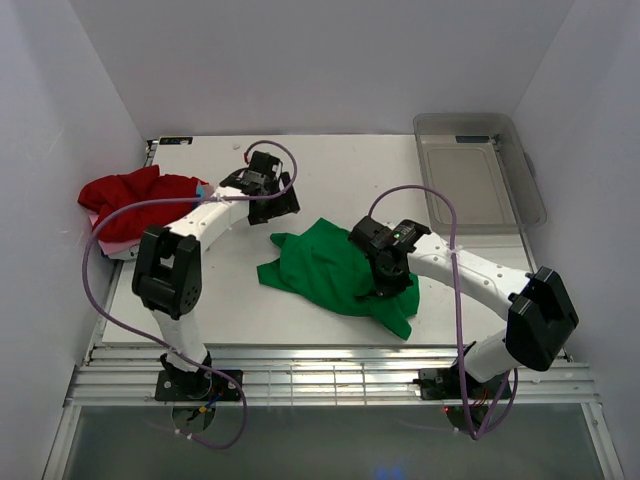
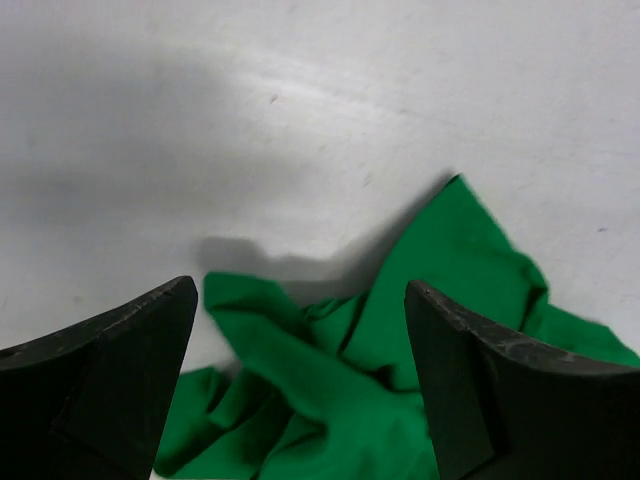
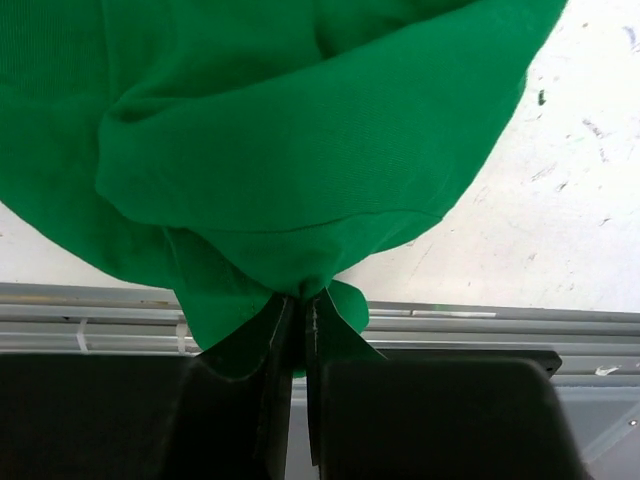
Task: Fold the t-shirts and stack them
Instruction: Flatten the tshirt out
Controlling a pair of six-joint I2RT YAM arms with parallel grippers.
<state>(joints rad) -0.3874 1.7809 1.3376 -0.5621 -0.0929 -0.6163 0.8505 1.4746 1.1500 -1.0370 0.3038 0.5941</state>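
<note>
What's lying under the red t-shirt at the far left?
A strip of pink cloth shows under the red t-shirt at its near edge, likely another t-shirt. The rest is covered, so its print cannot be seen.

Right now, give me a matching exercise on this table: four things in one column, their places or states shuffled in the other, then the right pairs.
Column one:
1. green t-shirt
2. red t-shirt
3. clear bin
4. left gripper

Column two:
A. at the far right corner of the table
B. open, holding nothing
C. pinched in the shut right gripper
D. bunched at the table's left edge

Pairs: 1-C, 2-D, 3-A, 4-B
</note>
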